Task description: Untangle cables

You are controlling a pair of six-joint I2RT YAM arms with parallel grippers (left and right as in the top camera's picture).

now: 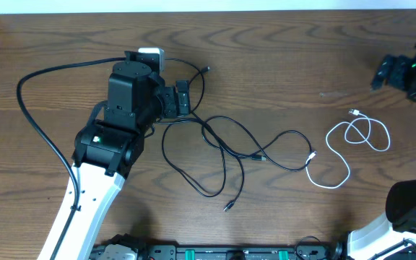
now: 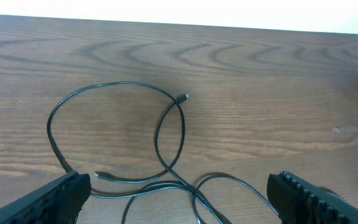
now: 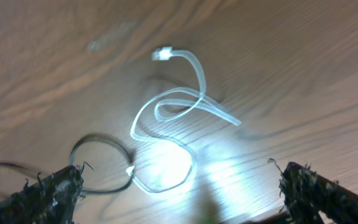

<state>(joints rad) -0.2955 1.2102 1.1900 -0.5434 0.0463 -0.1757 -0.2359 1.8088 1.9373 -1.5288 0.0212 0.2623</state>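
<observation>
Both left jaws and right jaws stand wide open and empty, with the thin black looped cables (image 2: 183, 98) lying on the brown wooden counter (image 2: 278, 74) just ahead of the left jaws, and the thin white cable (image 3: 201, 78) ahead of the right jaws.

The overhead view looks straight down on the table (image 1: 280, 50) from far off, taking in nearly all of it. The left wrist view sits low and close, facing across the wood toward the far edge at the top of the frame, with the left fingers (image 2: 48, 199) in its bottom corners. It shares the black plug (image 2: 184, 97) with the overhead view's upper middle (image 1: 206, 69). The right wrist view, blurred, tilts steeply down from nearby, with the right fingers (image 3: 42, 193) in its lower corners. It shares the white cable (image 3: 194, 65) with the overhead view's right side (image 1: 328, 139).
</observation>
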